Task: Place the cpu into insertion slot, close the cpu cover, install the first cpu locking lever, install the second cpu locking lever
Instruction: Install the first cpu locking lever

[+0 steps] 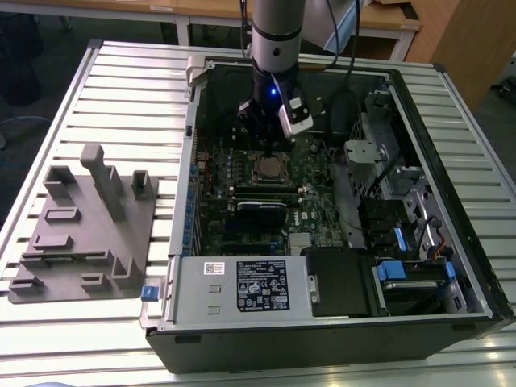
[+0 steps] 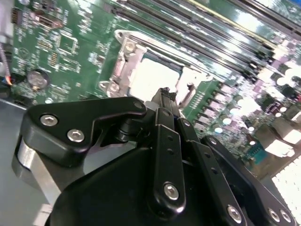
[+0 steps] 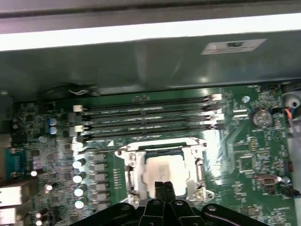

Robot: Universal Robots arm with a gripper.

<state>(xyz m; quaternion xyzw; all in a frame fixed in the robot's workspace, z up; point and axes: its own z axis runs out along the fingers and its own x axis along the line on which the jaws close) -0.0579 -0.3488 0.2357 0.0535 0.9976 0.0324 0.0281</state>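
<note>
The cpu shows its dull silvery top inside the insertion slot on the green board. The cpu cover, a thin silvery frame, lies around the chip; I cannot tell whether it is fully down. My gripper hangs just above the chip's near edge with its two narrow black fingertips pressed together, nothing between them. In the second wrist view the gripper points at the cpu, with a thin metal rod rising beside it. In the exterior view the gripper stands over the cpu inside the open computer case.
Long black memory slots run just beyond the socket. The case walls box in the board, with a power supply and drive bays at the front. A grey fixture block lies at the exterior view's left.
</note>
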